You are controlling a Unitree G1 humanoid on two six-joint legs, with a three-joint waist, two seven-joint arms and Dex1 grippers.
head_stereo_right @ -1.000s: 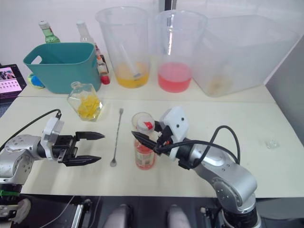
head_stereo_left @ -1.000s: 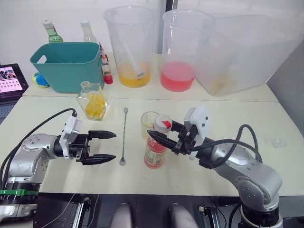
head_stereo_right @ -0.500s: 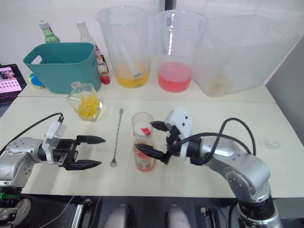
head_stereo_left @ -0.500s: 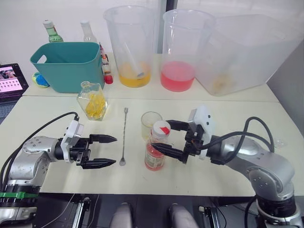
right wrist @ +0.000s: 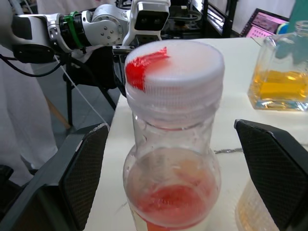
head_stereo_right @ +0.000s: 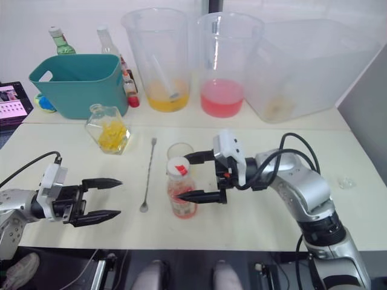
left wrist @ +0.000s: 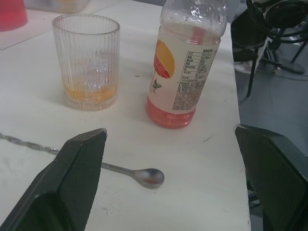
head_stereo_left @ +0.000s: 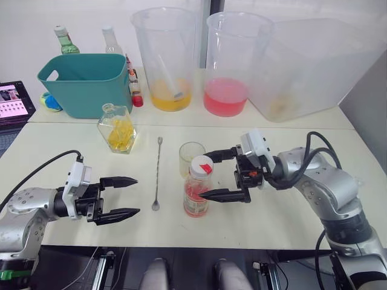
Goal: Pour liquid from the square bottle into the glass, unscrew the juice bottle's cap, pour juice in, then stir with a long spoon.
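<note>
The right gripper (head_stereo_left: 217, 173), fingers spread wide, brackets the upright juice bottle (head_stereo_left: 196, 192) without touching it; the cap (head_stereo_left: 202, 164) sits level with its upper finger. The glass (head_stereo_left: 190, 158) stands just behind the bottle. The left gripper (head_stereo_left: 120, 197), also open, waits farther off, beyond the spoon (head_stereo_left: 158, 173) on the table (head_stereo_left: 72, 145).

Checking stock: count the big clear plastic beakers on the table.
2, side by side along the far edge: one tall clear plastic beaker with yellow liquid, one with pink liquid to its right. More may hide behind the teal bin.
</note>
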